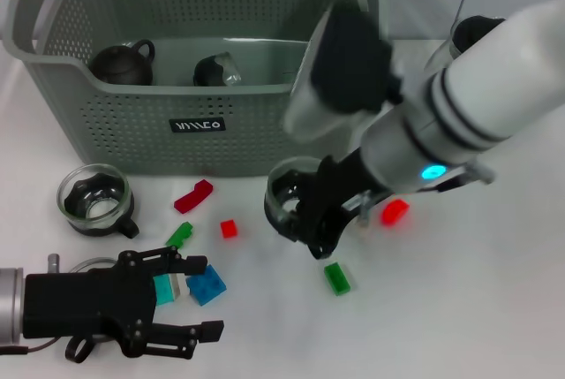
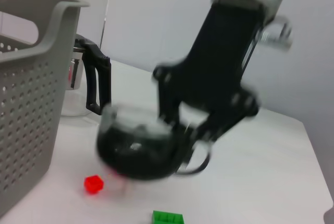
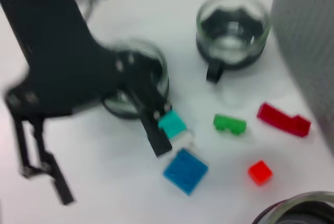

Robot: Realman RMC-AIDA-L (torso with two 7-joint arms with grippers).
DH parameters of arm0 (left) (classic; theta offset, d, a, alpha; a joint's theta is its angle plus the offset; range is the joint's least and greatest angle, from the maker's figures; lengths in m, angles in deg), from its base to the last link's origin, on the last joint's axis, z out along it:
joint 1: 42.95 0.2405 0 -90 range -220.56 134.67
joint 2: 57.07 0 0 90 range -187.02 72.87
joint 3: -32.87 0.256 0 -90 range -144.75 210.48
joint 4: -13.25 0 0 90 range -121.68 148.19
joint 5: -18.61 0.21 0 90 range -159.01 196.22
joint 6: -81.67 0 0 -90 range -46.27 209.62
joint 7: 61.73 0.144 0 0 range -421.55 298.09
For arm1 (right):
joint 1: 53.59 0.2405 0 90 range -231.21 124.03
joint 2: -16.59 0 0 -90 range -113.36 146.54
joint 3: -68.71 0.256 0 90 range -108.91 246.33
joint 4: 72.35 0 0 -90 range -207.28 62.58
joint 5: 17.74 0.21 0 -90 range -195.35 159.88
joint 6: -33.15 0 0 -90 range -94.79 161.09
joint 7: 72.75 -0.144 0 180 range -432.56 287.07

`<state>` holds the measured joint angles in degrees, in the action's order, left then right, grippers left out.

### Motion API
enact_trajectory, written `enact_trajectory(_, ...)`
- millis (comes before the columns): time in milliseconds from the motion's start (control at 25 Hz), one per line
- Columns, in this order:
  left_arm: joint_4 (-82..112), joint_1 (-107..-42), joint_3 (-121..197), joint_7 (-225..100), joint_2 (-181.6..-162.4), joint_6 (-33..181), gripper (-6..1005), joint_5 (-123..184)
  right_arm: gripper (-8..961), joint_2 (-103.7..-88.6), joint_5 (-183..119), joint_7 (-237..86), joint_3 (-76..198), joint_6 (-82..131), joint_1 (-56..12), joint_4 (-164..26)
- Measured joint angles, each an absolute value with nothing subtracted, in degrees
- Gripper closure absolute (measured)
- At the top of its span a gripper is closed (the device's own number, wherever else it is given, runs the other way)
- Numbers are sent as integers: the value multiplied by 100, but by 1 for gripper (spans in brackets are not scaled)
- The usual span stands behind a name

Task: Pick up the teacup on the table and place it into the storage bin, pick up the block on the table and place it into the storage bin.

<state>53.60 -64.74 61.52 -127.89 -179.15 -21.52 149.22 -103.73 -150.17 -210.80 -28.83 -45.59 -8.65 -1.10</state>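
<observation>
My right gripper [image 1: 309, 220] is shut on the rim of a glass teacup [image 1: 284, 195] with a dark base, just in front of the storage bin [image 1: 132, 127]. The left wrist view shows that teacup [image 2: 136, 150] held by the right gripper [image 2: 188, 135] close above the table. At the near left, my left gripper [image 1: 199, 298] is open, with a teal block [image 1: 166, 289] and a blue block [image 1: 207, 284] on the table below its fingers. From the right wrist, the teal block [image 3: 172, 122] lies below one finger. A second teacup [image 1: 93, 199] stands at the left.
The bin holds a black teapot [image 1: 124, 61] and a dark cup [image 1: 214, 70]. Loose blocks lie about: long red [image 1: 193, 195], small red [image 1: 229, 228], green [image 1: 179, 235], green [image 1: 337, 277], red [image 1: 395, 211]. Another glass cup [image 3: 141, 70] sits behind my left gripper.
</observation>
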Motion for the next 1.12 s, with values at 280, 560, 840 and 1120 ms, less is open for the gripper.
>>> enact_trajectory(280,5360,-6481,6152,-12767,-17915,-2188,96,14930,888,-10378,-14116,-21117,-1266,-5939,-809,856)
enact_trajectory(560,5354,-6524,6152,-12780,-17910,-2238,96,14917,888,-10342,-13261,-20994,968,-5986,168,237)
enact_trajectory(840,5342,-6527,6152,-12765,-17917,-2214,97,14884,888,-10250,-13970,-20285,810,-3771,998,-1614)
enact_trajectory(1120,5352,-6534,6152,-12764,-17908,-2184,97,14871,888,-10399,-14396,-19927,-944,-1196,1530,-3206)
